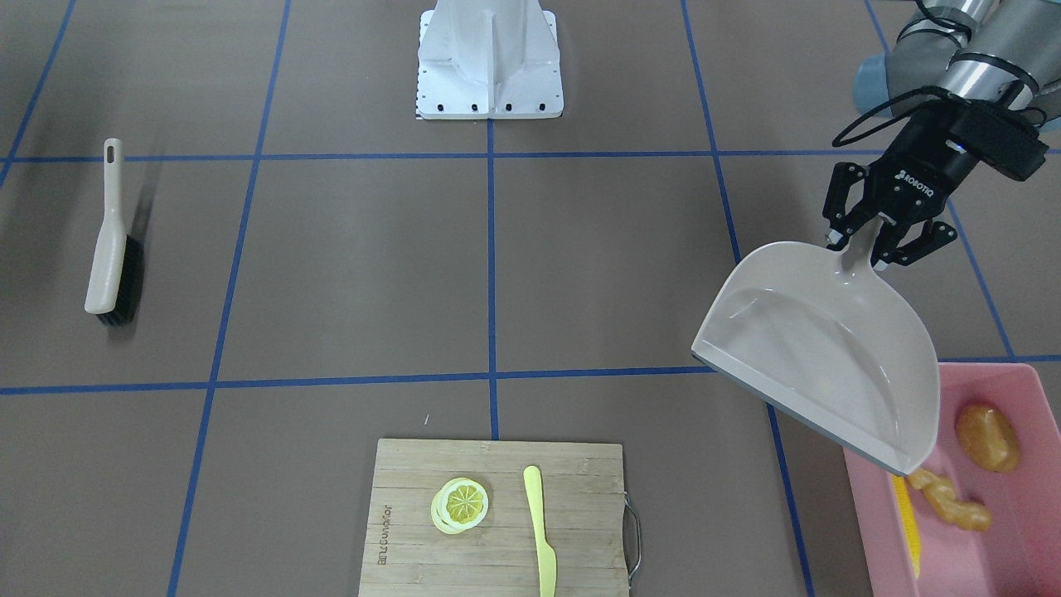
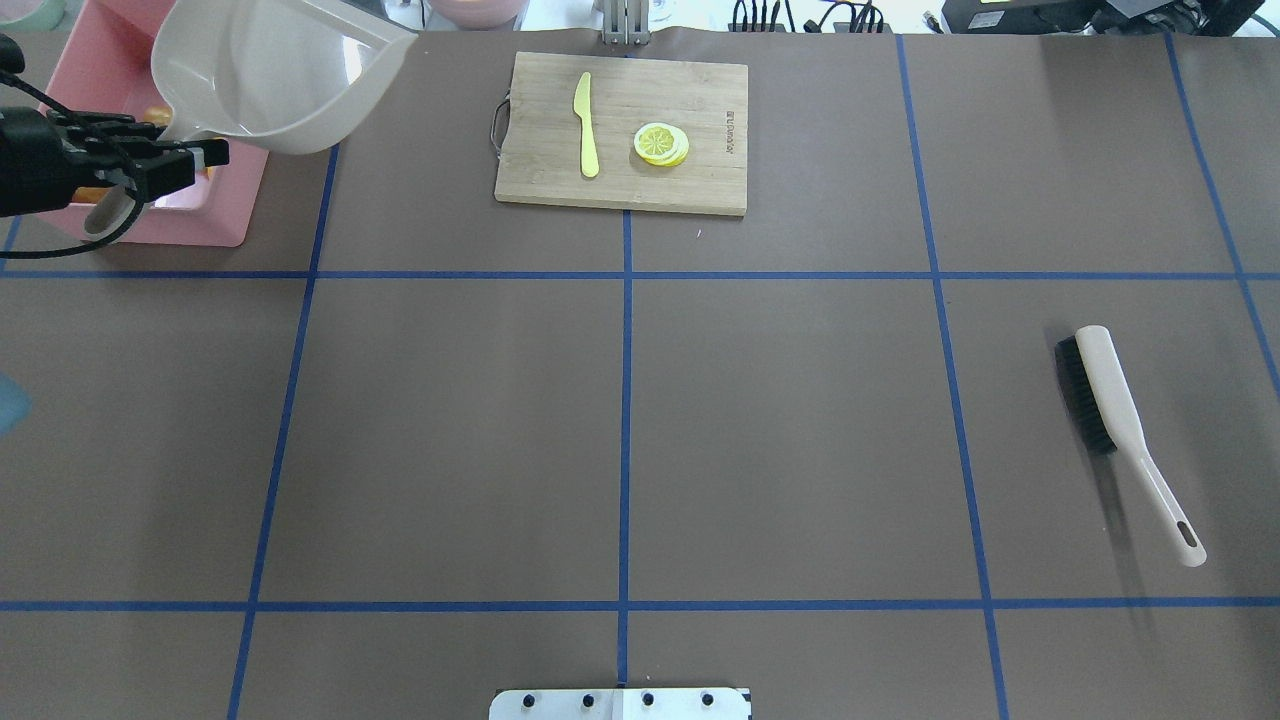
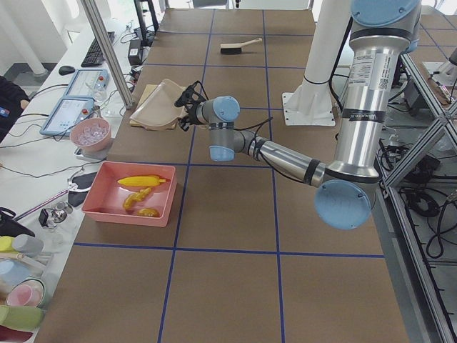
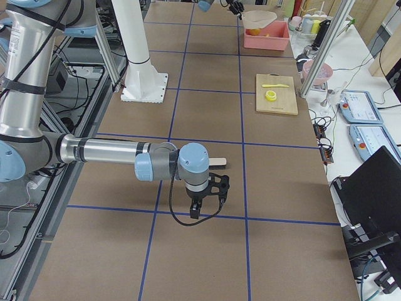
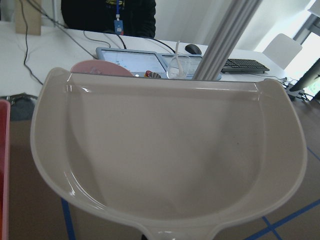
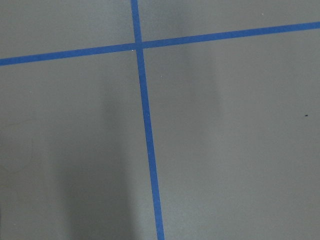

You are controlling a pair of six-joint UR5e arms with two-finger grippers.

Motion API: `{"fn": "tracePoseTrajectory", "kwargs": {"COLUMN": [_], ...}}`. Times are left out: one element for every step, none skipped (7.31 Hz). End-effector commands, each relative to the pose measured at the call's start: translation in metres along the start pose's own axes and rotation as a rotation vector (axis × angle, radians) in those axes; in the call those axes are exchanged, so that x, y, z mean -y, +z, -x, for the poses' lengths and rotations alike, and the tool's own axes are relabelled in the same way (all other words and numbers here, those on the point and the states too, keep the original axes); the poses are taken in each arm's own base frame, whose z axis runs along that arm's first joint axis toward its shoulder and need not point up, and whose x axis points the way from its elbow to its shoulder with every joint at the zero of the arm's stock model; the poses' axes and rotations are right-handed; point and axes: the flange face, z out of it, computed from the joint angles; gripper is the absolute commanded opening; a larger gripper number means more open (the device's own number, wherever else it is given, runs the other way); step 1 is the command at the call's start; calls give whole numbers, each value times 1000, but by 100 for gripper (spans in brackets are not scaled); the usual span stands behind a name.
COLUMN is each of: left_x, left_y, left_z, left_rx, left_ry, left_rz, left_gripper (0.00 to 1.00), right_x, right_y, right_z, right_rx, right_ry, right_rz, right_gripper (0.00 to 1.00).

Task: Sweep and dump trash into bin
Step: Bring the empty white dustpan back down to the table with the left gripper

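Left pincer (image 1: 860, 249) pinches the handle of the beige plastic dustpan (image 1: 821, 348), raised beside the large pink plastic tub (image 1: 1024, 398) holding yellow corn cob (image 1: 909, 522), tan ginger root (image 1: 949, 502) and orange-brown lump (image 1: 986, 437). Right pincer (image 4: 195, 210): open and empty.

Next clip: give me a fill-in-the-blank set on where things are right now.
The left gripper is shut on the handle of the ____.
The corn cob, ginger root and wrinkled lump lie inside the pink ____.
The brush lies on the ____, in no gripper.
The lemon slice sits on the wooden ____.
Missing: dustpan; bin; table; board.
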Motion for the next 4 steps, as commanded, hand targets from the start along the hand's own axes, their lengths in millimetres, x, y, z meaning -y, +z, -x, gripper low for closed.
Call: {"fn": "tracePoseTrajectory", "kwargs": {"left_x": [-4,-2,-1,-14], "left_y": [6,7,10,23], "left_z": [-11,-12,-17,-31], "left_rx": [-40,-47,-56,-112], "left_ry": [282,463,510,500], "left_rz": [40,42,57,135], "left_gripper": [0,0,0,0], "right_x": [2,-1,-2,-2], "right_y": [-2,0,0,0], "right_z": [3,0,0,0], "right_rx": [5,7,5,10], "right_ry": [-5,0,1,1], "right_rz": [-4,2,3,4], "right_gripper": [100,100,100,100]}}
